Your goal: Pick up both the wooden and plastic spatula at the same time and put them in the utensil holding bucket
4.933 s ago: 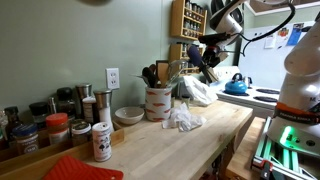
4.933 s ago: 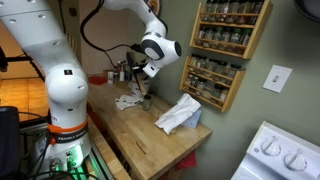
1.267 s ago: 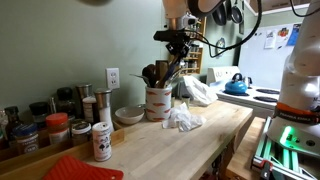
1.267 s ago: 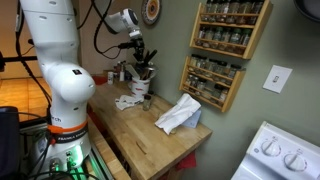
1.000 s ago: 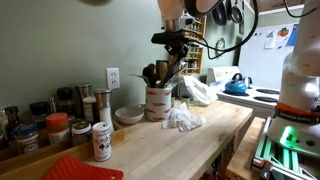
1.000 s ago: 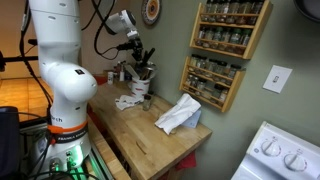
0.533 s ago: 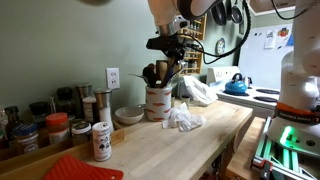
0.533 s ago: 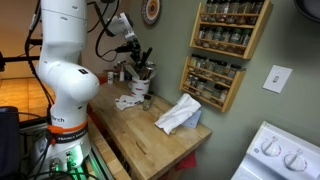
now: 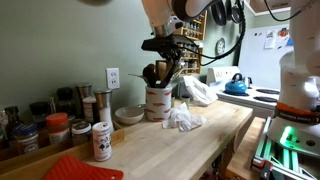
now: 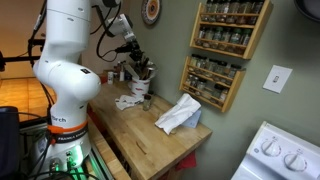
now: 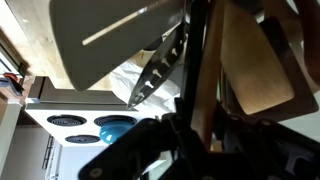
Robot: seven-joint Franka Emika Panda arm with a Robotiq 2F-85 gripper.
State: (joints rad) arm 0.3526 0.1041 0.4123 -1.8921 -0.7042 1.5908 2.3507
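In an exterior view: gripper (image 9: pixel 163 46) hung at 12 o'clock over utensil bucket (image 9: pixel 157 102) on tabletop (image 9: pixel 200 140). Bowl (image 9: pixel 129 115) at its 9 o'clock, crumpled cloth (image 9: pixel 183 118) at 4 o'clock.
In an exterior view: gripper (image 10: pixel 131 47) above utensil bucket (image 10: pixel 143 88), dark handles between; spatulas not separable there.
Wrist view: plastic spatula (image 11: pixel 110 35) at 10 o'clock, wooden spatula (image 11: pixel 262 60) at 2 o'clock. A wooden handle and a dark handle ran side by side toward 6 o'clock, between the part-open fingers (image 11: pixel 150 150). Blue kettle (image 11: pixel 115 128) at 8 o'clock.

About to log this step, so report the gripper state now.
Gripper: part open, a wooden handle and a dark handle between the fingers, over the utensil holder.
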